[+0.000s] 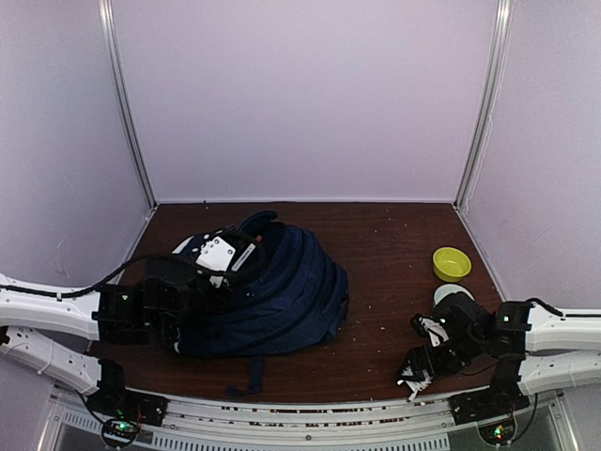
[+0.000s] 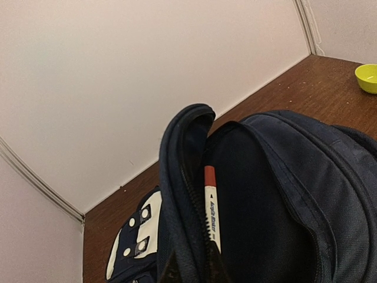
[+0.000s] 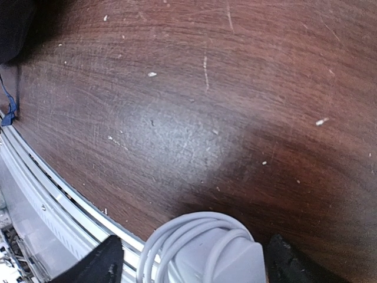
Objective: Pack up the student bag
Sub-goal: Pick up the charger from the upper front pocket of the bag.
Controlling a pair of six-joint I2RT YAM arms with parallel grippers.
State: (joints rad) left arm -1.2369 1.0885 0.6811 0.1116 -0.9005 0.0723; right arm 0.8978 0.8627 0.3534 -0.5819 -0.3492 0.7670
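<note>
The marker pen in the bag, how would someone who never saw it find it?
Look for the big navy backpack on the left of the brown table; its top is gaping open. Just inside that opening, along the zip, sits a marker. It is the only white thing with a red cap against the dark lining.

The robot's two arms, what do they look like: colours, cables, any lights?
The left arm and right arm both have white shell segments joined by black joint blocks. They end in black hands, the left hand and the right hand. A thin black cable loops off the left arm. Small green lights glow on the joints and at both bases.
</note>
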